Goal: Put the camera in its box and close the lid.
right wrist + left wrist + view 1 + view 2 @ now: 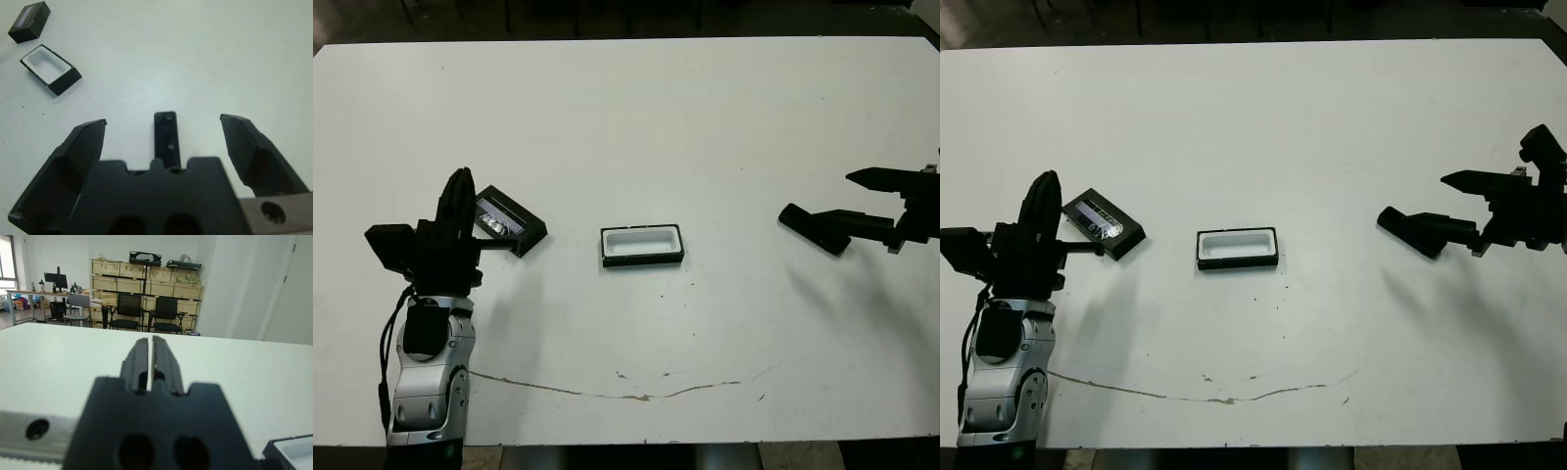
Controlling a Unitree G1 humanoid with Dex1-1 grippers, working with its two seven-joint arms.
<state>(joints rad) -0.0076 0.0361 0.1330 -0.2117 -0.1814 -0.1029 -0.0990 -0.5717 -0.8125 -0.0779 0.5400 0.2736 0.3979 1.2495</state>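
Note:
The box (642,245), a small black tray with white lining, lies open near the table's middle. To its left the lid (509,220) rests tilted, shiny face up. My left gripper (460,178) stands just left of the lid, pointing forward, fingers (141,357) shut on nothing. The camera (806,225), a slim black bar, lies on the table at the right. My right gripper (837,196) hovers over the camera's near end, open, with a finger on each side of it and no contact. In the right wrist view, the camera (167,134) lies between the spread fingers (83,147).
A thin brown crack line (636,395) runs across the white table (626,127) near its front edge. Beyond the table, the left wrist view shows office chairs (128,311) and wooden crates (146,284).

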